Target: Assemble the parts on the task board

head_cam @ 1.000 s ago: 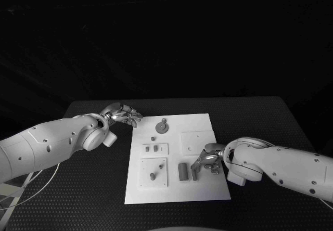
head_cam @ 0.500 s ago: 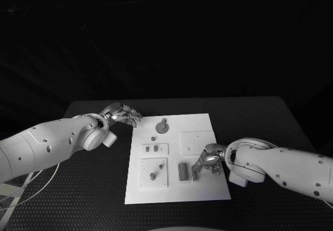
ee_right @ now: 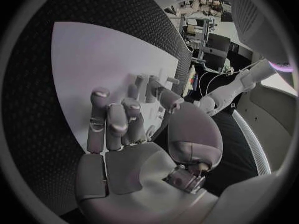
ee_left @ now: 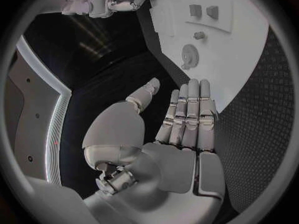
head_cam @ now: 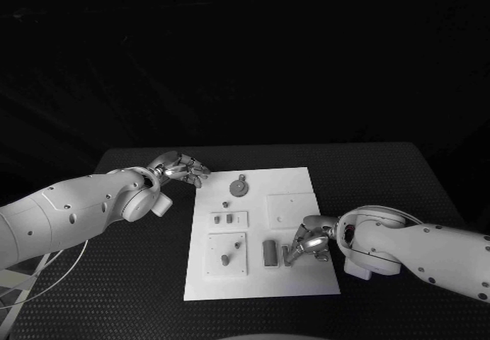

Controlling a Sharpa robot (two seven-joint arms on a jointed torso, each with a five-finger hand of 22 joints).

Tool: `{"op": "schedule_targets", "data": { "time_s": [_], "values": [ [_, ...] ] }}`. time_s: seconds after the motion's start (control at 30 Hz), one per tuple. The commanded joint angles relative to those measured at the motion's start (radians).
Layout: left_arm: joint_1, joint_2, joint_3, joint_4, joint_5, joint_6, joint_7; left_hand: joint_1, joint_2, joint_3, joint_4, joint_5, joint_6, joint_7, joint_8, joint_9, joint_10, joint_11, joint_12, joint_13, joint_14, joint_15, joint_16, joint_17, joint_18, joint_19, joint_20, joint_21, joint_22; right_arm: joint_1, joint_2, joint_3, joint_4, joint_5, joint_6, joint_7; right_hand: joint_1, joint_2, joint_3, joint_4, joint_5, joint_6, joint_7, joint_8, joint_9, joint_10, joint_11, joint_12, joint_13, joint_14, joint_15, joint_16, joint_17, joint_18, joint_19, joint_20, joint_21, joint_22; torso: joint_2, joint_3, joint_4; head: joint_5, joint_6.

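Note:
The white task board (head_cam: 296, 273) lies in the middle of the table. On it are a round grey part (head_cam: 238, 186), two small parts (head_cam: 230, 218), a peg plate (head_cam: 226, 253) and an upright grey block (head_cam: 270, 252). My right hand (head_cam: 309, 245) hovers over the board's right side, fingers half curled, with nothing seen in them, their tips close beside the block. In the right wrist view the curled fingers (ee_right: 115, 119) hang above the board (ee_right: 87, 64). My left hand (head_cam: 182, 170) stays off the board's far left corner, fingers straight (ee_left: 187, 114), holding nothing. The round part (ee_left: 189, 55) lies ahead of it.
Black textured table (head_cam: 388, 177) surrounds the board on all sides. A white cable (head_cam: 51, 273) loops off the table's left edge beneath my left arm.
My right hand has slid a little toward the board's near edge and away from the grey block. The left hand has not moved.

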Motion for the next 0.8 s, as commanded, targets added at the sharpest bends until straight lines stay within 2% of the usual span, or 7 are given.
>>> {"op": "schedule_targets", "data": {
  "time_s": [0.03,0.5,0.8],
  "values": [
    [0.001,0.000,0.001,0.002,0.006,0.013,0.008,-0.011,0.000,-0.002,-0.006,-0.003,-0.006,0.000,0.007,-0.001,-0.008,-0.002,0.007,-0.001,0.003,0.001,-0.004,0.001,0.010,-0.007,0.002,0.005,-0.001,-0.001,-0.002,0.000,0.002,-0.064,0.076,-0.001,0.011,0.002,0.006,0.001,-0.001,0.012,0.000,0.008,0.002,0.007,0.000,0.002,-0.002,0.006,-0.002,-0.003,0.001,0.044,0.007,0.001,-0.004,0.012,0.000,0.0006,0.0001,0.000,0.001],
    [0.001,0.001,0.001,0.002,0.005,0.014,0.008,-0.011,0.000,-0.002,-0.007,-0.003,-0.006,0.000,0.007,-0.001,-0.008,-0.002,0.007,-0.001,0.003,0.001,-0.004,0.002,0.010,-0.006,0.002,0.005,-0.001,-0.007,0.011,-0.001,-0.003,-0.072,0.086,-0.016,0.012,0.015,-0.004,0.008,-0.001,0.026,-0.005,0.016,0.008,0.012,-0.005,0.001,-0.004,0.010,-0.006,-0.002,0.005,0.044,0.009,0.003,-0.004,0.014,0.000,-0.0009,0.0012,-0.003,0.001],
    [0.001,0.001,0.001,0.002,0.005,0.015,0.008,-0.011,0.000,-0.002,-0.007,-0.003,-0.006,0.000,0.007,-0.001,-0.008,-0.002,0.007,-0.002,0.003,0.001,-0.004,0.002,0.010,-0.006,0.002,0.005,-0.001,-0.010,0.019,-0.001,-0.009,-0.072,0.062,-0.027,0.006,0.019,-0.009,0.015,-0.001,0.028,-0.007,0.017,0.009,0.012,-0.006,0.000,-0.005,0.012,-0.008,-0.002,0.006,0.044,0.009,0.004,-0.004,0.014,0.000,-0.0010,0.0013,-0.003,-0.001]
  ]
}}
